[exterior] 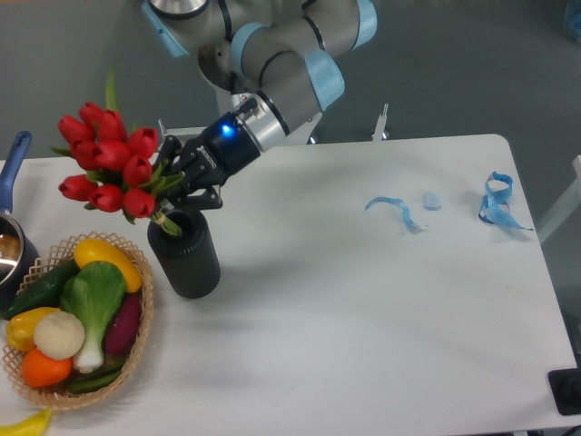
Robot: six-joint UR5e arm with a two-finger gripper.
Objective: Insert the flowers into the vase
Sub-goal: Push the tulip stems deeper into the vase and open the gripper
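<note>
The flowers [111, 165], a bunch of red tulips with green stems, hang tilted to the left above the vase [186, 253]. Their stem ends dip into the vase's round mouth. The vase is a matte black cylinder standing upright on the white table at the left. My gripper [177, 186] is shut on the stems just above the vase mouth, coming in from the upper right.
A wicker basket [139, 341] with vegetables and fruit sits left of the vase. A blue-handled pot [11, 238] is at the left edge. Blue ribbon scraps [397, 210] and a blue ribbon loop [497, 202] lie on the right of the table [381, 318].
</note>
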